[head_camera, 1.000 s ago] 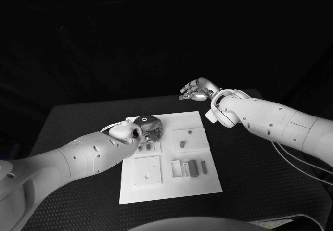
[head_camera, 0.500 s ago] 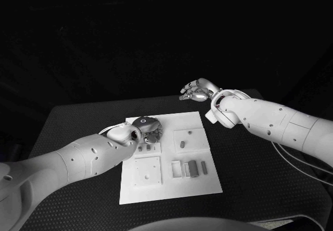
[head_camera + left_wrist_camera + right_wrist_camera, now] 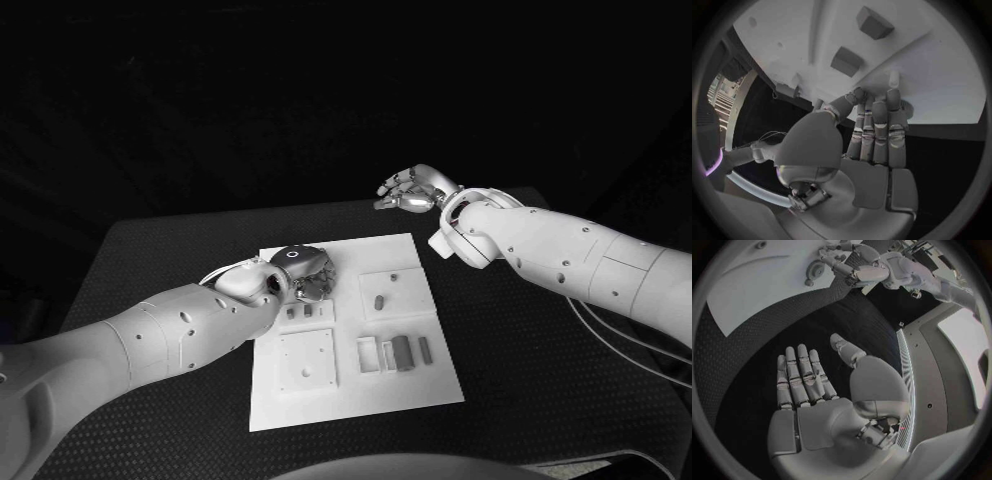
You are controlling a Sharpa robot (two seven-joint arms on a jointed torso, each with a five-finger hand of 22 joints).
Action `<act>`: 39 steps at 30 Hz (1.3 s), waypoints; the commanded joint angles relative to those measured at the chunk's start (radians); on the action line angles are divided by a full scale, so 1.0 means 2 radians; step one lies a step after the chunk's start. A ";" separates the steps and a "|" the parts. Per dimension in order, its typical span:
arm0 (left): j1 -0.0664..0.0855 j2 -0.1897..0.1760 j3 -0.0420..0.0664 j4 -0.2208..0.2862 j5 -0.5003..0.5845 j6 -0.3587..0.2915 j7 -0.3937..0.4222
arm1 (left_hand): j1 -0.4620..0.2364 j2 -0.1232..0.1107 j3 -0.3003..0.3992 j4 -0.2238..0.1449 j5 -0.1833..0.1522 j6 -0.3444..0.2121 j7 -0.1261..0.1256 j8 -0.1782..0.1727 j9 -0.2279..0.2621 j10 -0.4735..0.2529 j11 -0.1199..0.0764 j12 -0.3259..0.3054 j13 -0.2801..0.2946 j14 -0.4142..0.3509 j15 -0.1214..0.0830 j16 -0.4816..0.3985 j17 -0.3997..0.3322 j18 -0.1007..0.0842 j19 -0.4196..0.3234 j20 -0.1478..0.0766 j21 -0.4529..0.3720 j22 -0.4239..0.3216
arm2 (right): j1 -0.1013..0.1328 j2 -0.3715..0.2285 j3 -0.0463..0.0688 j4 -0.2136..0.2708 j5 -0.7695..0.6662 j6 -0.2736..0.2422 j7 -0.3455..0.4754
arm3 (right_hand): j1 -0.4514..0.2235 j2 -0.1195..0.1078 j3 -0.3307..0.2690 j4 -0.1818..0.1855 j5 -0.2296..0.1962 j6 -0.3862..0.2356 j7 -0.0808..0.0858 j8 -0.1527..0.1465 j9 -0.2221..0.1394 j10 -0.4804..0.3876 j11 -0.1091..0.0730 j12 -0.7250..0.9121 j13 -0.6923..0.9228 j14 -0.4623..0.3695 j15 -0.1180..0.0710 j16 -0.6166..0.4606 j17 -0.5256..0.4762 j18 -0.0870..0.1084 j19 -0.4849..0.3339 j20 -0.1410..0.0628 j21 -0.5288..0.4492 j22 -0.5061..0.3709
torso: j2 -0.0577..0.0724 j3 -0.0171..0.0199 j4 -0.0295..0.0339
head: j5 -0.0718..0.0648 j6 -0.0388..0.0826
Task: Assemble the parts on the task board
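Board (image 3: 353, 325) lies mid-table, small parts (image 3: 392, 351) on it. My left hand (image 3: 299, 272) hovers over its far left corner, fingers curled just above the plate; I cannot tell if they hold anything. I'd lower slowly. Right hand (image 3: 411, 190), off the board, is spread and holds nothing.

Head down, wrists close — share task board (image 3: 353, 330).
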 commanded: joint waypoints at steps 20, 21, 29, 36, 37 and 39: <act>0.014 -0.049 0.028 0.051 0.021 0.028 0.000 | 0.000 0.003 0.005 0.001 0.000 0.004 0.000 0.003 0.001 0.007 0.000 0.001 0.002 0.006 -0.001 0.003 0.001 0.012 0.004 -0.001 0.000 0.012 | 0.000 -0.004 0.000 0.001 0.001 0.005 0.004 | -0.003 -0.001 -0.003 0.001 0.000 -0.003 0.013 0.003 -0.001 0.003 0.000 -0.003 -0.002 0.003 -0.001 -0.003 -0.001 0.003 0.004 0.000 -0.003 0.001 | 0.000 -0.0002 -0.0005 | 0.005 0.003; 0.016 -0.052 0.028 0.051 0.021 0.030 0.000 | 0.000 0.003 0.005 0.001 0.000 0.004 0.000 0.003 0.001 0.007 0.000 0.001 0.002 0.006 -0.001 0.003 0.001 0.012 0.004 -0.002 0.000 0.013 | 0.000 -0.004 0.000 0.001 0.001 0.005 0.004 | -0.003 -0.001 -0.003 0.001 0.000 -0.003 0.013 0.003 -0.001 0.003 0.000 -0.003 -0.002 0.003 -0.001 -0.003 -0.001 0.003 0.004 0.000 -0.003 0.001 | 0.000 -0.0002 -0.0002 | 0.004 0.002; 0.018 -0.071 0.027 0.057 0.021 0.037 -0.001 | -0.001 0.003 0.005 0.001 -0.001 0.005 -0.001 0.003 0.001 0.009 0.000 0.001 0.002 0.007 -0.002 0.004 0.001 0.012 0.005 -0.002 0.002 0.013 | 0.000 -0.004 0.000 0.001 0.001 0.008 0.004 | -0.003 -0.001 -0.003 0.001 0.000 -0.003 0.013 0.003 -0.001 0.003 0.000 -0.003 -0.002 0.003 -0.001 -0.003 -0.001 0.003 0.004 0.000 -0.003 0.001 | 0.000 -0.0002 0.0001 | 0.006 0.003; 0.018 -0.083 0.026 0.061 0.021 0.043 -0.002 | -0.001 0.003 0.005 0.001 -0.001 0.005 -0.001 0.003 0.001 0.009 0.000 0.001 0.002 0.008 -0.002 0.004 0.002 0.012 0.006 -0.003 0.002 0.013 | 0.000 -0.006 0.000 0.001 0.001 0.005 0.005 | -0.003 -0.001 -0.003 0.001 0.000 -0.003 0.013 0.003 -0.001 0.004 0.000 -0.003 -0.003 0.003 -0.001 -0.003 -0.001 0.003 0.004 0.001 -0.003 0.001 | 0.000 -0.0010 0.0001 | 0.006 0.000; 0.018 -0.083 0.026 0.061 0.021 0.043 -0.002 | -0.001 0.003 0.005 0.001 -0.001 0.005 -0.001 0.003 0.001 0.009 -0.001 0.001 0.002 0.008 -0.002 0.004 0.002 0.012 0.006 -0.003 0.003 0.013 | 0.000 -0.005 0.000 0.001 0.001 0.005 0.004 | -0.003 -0.001 -0.003 0.001 0.000 -0.003 0.013 0.003 -0.001 0.004 0.000 -0.003 -0.003 0.003 -0.001 -0.003 -0.001 0.003 0.004 0.001 -0.003 0.001 | 0.000 -0.0009 0.0001 | 0.006 0.000; 0.018 -0.084 0.026 0.061 0.021 0.045 -0.002 | -0.001 0.003 0.005 0.001 -0.001 0.005 -0.001 0.003 0.001 0.009 -0.001 0.000 0.002 0.008 -0.002 0.005 0.002 0.012 0.006 -0.003 0.003 0.013 | -0.001 -0.005 0.000 0.002 0.001 0.006 0.004 | -0.003 -0.001 -0.003 0.001 0.000 -0.003 0.013 0.003 -0.001 0.004 0.000 -0.003 -0.003 0.003 -0.001 -0.003 -0.001 0.003 0.004 0.001 -0.003 0.001 | 0.000 -0.0008 0.0002 | 0.006 0.000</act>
